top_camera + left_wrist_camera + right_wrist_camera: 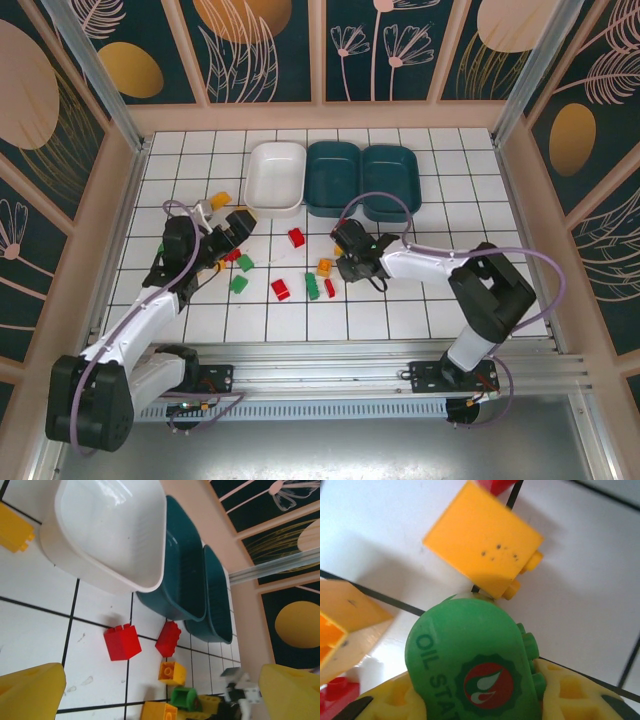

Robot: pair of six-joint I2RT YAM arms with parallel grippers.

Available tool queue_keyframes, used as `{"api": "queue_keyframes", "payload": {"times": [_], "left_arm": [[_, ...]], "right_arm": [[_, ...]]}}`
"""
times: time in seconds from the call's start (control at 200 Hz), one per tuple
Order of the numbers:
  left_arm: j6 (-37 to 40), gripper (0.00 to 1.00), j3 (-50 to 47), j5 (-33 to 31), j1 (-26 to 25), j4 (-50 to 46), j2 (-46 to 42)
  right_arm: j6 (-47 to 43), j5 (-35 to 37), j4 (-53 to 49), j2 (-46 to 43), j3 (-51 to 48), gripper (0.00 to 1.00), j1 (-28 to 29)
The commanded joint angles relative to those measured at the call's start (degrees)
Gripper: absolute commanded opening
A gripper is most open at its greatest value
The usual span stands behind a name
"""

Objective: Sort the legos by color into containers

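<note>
Right gripper (341,266) is low over the middle cluster on the tabletop (470,240). In its wrist view the jaws are narrow, with the yellow pads (570,695) against both sides of a green lego (470,655) that has a round top and a printed label. I read that as a grip, though how firm it is I can't judge.

Left gripper (226,232) hangs near the white bin (276,178) with its jaws fully spread and nothing in them. Two red legos (122,641) lie just beyond it.

The two teal bins (333,178) sit to the right of the white one at the far side. The rest of the legos are loose on the near tiles.

Risks as I see them:
- The green lego's top is curved. If the pads are on the curve and not on flat sides, it could squirt out on the lift.
- A yellow-orange lego (482,545) lies right against the far side of the green one, with another (345,625) close on the left. Either could be dragged or flicked as the green one comes up.
- Little risk between the arms: they are over separate patches, so the carry to the teal bins stays clear of the left arm.
- The right arm's cable loops out over the nearest teal bin and could snag on its rim.
</note>
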Motion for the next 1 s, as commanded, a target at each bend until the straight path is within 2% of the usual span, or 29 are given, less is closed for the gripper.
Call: {"api": "queue_keyframes", "payload": {"times": [0.0,0.13,0.26,0.385,0.656,0.721,0.816,0.911,0.991], "left_arm": [[0.5,0.98,1.2,2.2,-0.2,-2.5,1.5],[-0.1,0.98,0.5,3.0,-0.3,-2.6,2.7],[-1.4,0.98,-0.3,3.2,-0.2,-1.4,2.8],[-1.8,0.98,0.3,4.0,-0.2,-1.2,3.2],[-2.2,0.98,1.6,6.7,-1.1,0.7,4.4],[-2.1,0.98,1.8,7.0,-1.6,1.1,5.0],[-2.0,0.98,2.2,7.4,-2.1,1.3,6.0],[-1.5,0.99,2.8,7.7,-2.2,1.3,6.7],[-1.4,0.99,3.4,7.7,-2.4,1.4,7.0]], "right_arm": [[1.6,4.1,0.3,-3.4,2.7,0.11,-0.7],[1.1,6.0,0.5,-4.3,6.7,0.11,-5.1],[0.8,5.7,4.4,-3.8,10.3,0.11,-13.9],[-0.7,1.9,5.4,3.3,17.1,0.11,-21.7],[-2.5,-4.0,1.8,19.0,32.8,0.14,-28.9],[-2.5,-4.4,0.9,20.7,35.1,0.23,-29.6],[-2.5,-3.0,-0.4,21.4,37.5,0.47,-29.7],[-2.6,-1.6,-0.6,19.7,38.0,0.55,-29.7],[-2.6,-0.3,-0.9,17.4,37.9,0.57,-29.3]]}}
